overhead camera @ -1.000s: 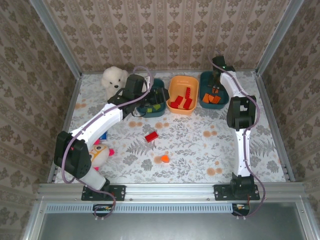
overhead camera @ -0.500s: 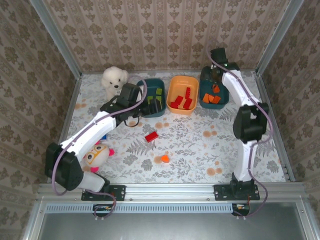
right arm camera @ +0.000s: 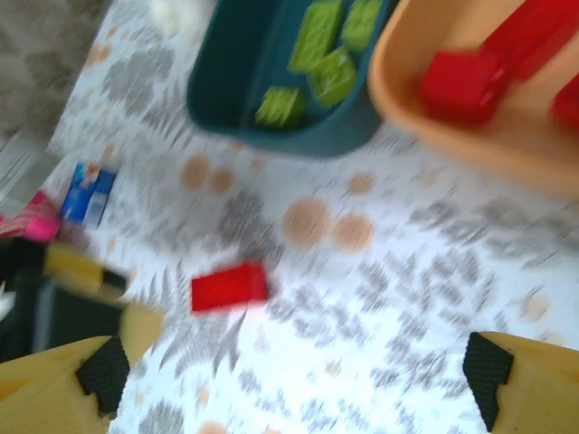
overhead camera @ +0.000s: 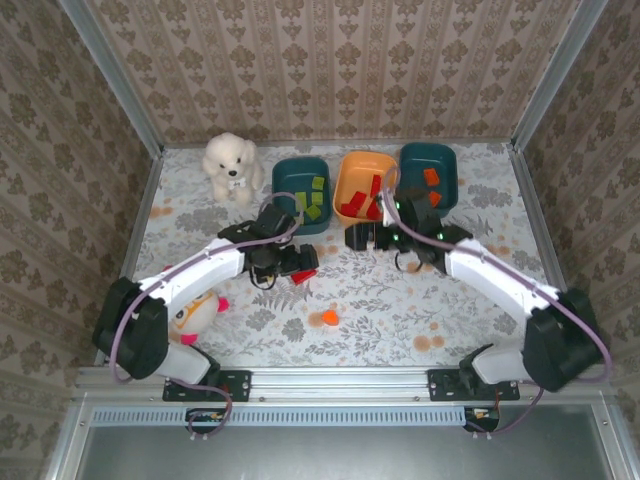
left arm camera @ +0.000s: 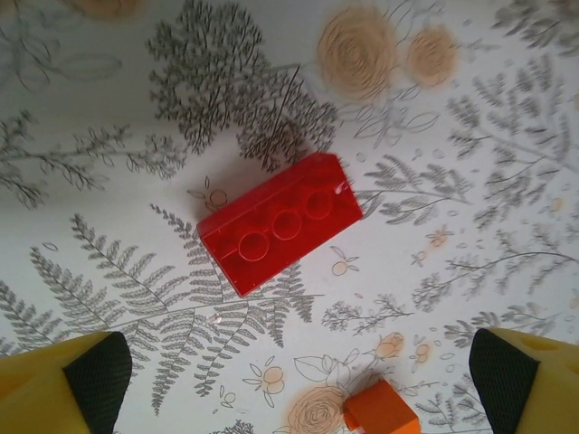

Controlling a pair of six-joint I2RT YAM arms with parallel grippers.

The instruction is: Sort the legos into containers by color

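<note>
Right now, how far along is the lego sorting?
Mostly done: green bricks lie in the left teal bin, red ones in the orange bin, orange ones in the right teal bin. In hand: nothing; the left gripper hovers open above a loose red brick. Left: that brick and one orange brick on the table.

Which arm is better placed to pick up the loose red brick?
Left. The left gripper hovers open directly over the red lego; the right gripper is off by the orange bin.
</note>
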